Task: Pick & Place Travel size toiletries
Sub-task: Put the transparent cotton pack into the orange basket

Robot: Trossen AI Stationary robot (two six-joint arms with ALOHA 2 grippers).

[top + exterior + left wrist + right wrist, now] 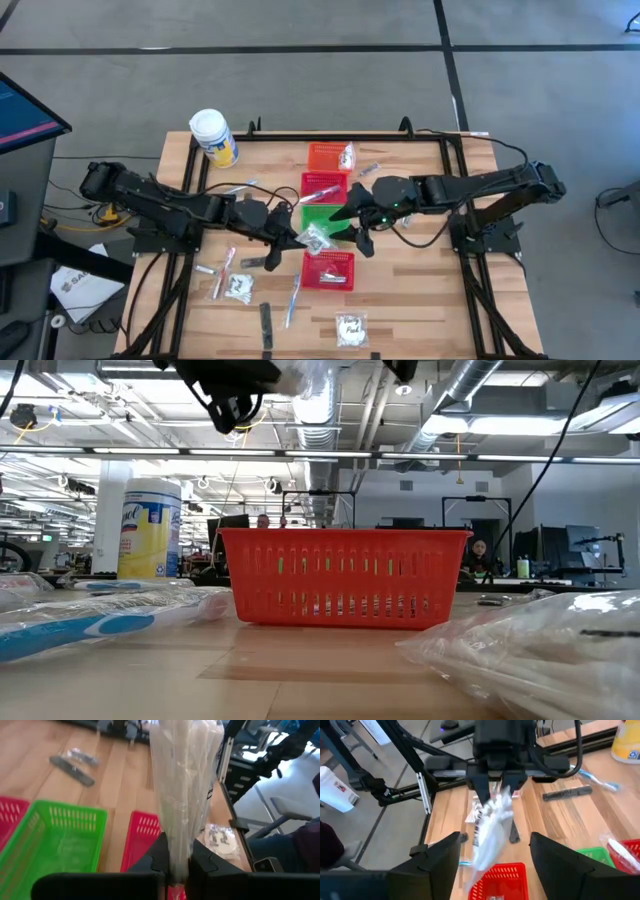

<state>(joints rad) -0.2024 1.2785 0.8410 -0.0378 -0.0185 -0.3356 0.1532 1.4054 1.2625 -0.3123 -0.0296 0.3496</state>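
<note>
Left gripper (296, 238) clamped on a clear sachet (318, 238), held above the table just at 11 o'clock of the near red basket (328, 270). Right gripper (362, 240) at 3 o'clock of the sachet, fingers apart, beside the green basket (322, 216).

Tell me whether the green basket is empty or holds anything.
Empty, as far as shown: in the left wrist view the green basket has a bare floor. In the high view the right gripper covers part of it.

Left pincer (496, 787) grips clear sachet (489, 827) above red basket (496, 879).
</note>
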